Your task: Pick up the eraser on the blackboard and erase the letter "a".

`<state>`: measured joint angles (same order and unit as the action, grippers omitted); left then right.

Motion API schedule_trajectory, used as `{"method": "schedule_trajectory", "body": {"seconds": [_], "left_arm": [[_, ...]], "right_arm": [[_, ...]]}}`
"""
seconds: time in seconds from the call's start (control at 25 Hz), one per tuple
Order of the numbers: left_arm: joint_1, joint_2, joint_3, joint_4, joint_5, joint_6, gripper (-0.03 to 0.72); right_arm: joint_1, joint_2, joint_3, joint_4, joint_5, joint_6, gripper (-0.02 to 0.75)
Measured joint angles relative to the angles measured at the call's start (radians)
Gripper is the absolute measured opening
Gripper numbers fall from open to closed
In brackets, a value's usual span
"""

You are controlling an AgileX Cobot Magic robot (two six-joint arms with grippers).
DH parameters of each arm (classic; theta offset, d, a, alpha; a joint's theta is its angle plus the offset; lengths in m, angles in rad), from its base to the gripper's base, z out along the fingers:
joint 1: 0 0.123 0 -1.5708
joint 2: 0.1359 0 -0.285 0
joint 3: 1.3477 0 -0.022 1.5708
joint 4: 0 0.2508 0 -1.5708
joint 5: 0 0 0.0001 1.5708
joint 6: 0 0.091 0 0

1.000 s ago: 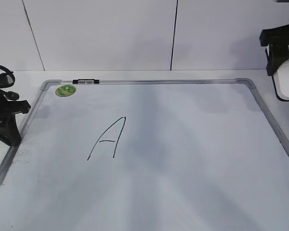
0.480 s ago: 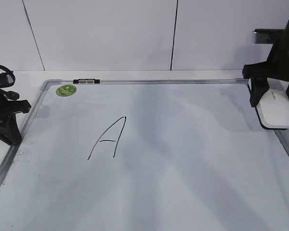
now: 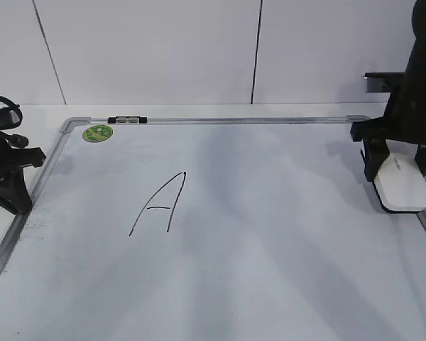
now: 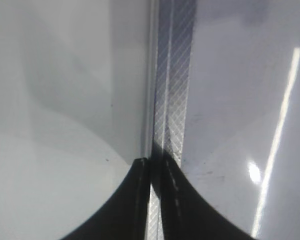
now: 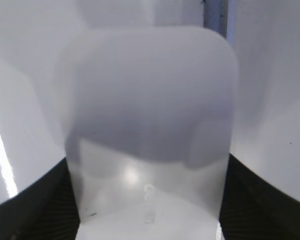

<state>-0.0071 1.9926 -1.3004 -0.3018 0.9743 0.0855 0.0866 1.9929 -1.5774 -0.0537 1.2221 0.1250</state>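
The white eraser [image 3: 401, 186] with a thin black base is held between the fingers of my right gripper [image 3: 399, 168], low over the right edge of the blackboard [image 3: 270, 241]. In the right wrist view the eraser [image 5: 150, 125] fills the gap between the jaws of the gripper [image 5: 149, 210]. I cannot tell whether its base touches the board. No lowercase "a" shows in any view. My left gripper [image 3: 15, 202] is shut and empty beside the board's left frame; in its wrist view its tips [image 4: 152, 162] sit over the grey frame strip [image 4: 172, 75].
A large capital "A" [image 3: 160, 204] is drawn left of the board's centre. A round green sticker [image 3: 98, 133] and a small black-and-silver clip [image 3: 126, 120] sit at the top left of the frame. A white wall stands behind.
My right gripper has come down and to the left with the eraser, from beyond the board's right corner to just over its right edge. The left arm has not moved.
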Motion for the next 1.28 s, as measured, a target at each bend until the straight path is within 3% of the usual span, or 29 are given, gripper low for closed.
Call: {"method": "schedule_trajectory", "body": {"seconds": [1.28], "left_arm": [[0.000,0.000,0.000,-0.007,-0.004,0.001,0.044]], "right_arm": [[-0.015,0.059,0.046,-0.020,-0.009,-0.006,0.546]]}}
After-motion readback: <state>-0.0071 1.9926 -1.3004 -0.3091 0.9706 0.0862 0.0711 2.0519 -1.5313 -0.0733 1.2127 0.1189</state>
